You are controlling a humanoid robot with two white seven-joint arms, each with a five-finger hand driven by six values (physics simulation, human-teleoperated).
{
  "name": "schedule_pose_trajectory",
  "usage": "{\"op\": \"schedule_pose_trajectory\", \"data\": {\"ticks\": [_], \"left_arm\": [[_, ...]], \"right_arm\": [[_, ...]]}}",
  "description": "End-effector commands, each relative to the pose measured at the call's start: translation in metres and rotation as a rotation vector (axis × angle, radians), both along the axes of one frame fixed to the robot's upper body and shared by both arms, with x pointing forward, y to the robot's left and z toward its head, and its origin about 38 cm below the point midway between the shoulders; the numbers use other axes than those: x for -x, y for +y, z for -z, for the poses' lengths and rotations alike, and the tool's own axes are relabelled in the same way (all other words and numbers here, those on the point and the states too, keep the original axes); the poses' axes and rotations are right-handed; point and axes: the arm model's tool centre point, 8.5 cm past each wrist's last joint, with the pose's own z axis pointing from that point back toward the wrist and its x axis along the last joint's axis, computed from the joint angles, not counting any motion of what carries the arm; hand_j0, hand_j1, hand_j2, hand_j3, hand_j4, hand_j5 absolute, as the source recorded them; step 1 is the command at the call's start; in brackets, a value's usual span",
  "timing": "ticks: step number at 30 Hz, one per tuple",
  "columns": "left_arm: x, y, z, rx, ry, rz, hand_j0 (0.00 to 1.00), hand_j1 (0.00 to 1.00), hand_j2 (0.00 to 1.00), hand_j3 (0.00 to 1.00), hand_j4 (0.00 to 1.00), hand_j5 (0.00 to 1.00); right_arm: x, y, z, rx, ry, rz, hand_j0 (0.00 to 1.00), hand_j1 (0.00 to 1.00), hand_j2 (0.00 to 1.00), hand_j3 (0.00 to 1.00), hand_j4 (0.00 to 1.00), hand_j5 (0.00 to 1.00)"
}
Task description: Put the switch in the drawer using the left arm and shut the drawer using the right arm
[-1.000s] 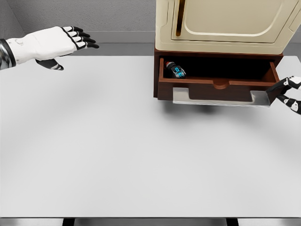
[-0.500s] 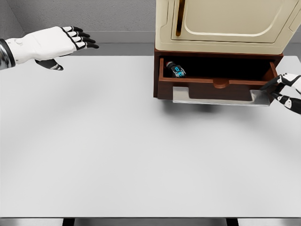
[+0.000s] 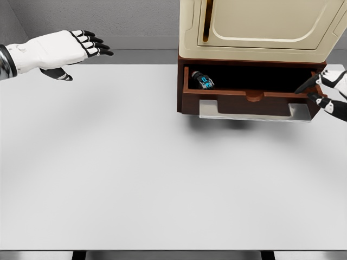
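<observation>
The switch (image 3: 203,80), a small dark device with blue lights, lies in the left end of the open brown drawer (image 3: 246,99). That drawer sticks out from under a cream cabinet (image 3: 255,30) and has a flat grey handle (image 3: 255,112) along its front. My right hand (image 3: 321,92) is at the drawer's right front corner, fingers spread and touching the drawer's edge, holding nothing. My left hand (image 3: 81,47) hovers open over the table's far left, well away from the drawer.
A wide white table (image 3: 135,173) fills the view. The cream cabinet stands at the back right. A grey wall runs behind the table.
My right hand has risen from the handle's right end up to the drawer's right front corner. The drawer, the switch and the left hand have not moved.
</observation>
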Motion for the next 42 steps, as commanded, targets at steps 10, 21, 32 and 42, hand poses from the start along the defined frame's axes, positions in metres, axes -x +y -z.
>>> {"op": "schedule_pose_trajectory", "data": {"ticks": [10,21,32,42], "left_arm": [[0.0,0.002,0.0,0.005,0.001,-0.005,1.0,1.0,1.0,1.0,1.0,1.0],[0.0,0.001,0.0,0.006,0.002,-0.005,1.0,1.0,1.0,1.0,1.0,1.0],[0.0,0.002,0.0,0.005,0.001,-0.005,1.0,1.0,1.0,1.0,1.0,1.0],[0.0,0.002,0.0,0.004,0.001,-0.006,1.0,1.0,1.0,1.0,1.0,1.0]], "right_arm": [[0.008,0.008,-0.002,0.016,0.02,-0.04,0.46,0.46,0.46,0.46,0.46,0.46],[0.015,0.021,0.032,0.07,0.104,-0.08,0.47,0.47,0.47,0.47,0.47,0.47],[0.008,0.026,0.021,0.047,0.066,-0.089,0.45,0.45,0.45,0.45,0.45,0.45],[-0.006,0.038,-0.002,0.119,0.084,-0.17,0.45,0.45,0.45,0.45,0.45,0.45]]}}
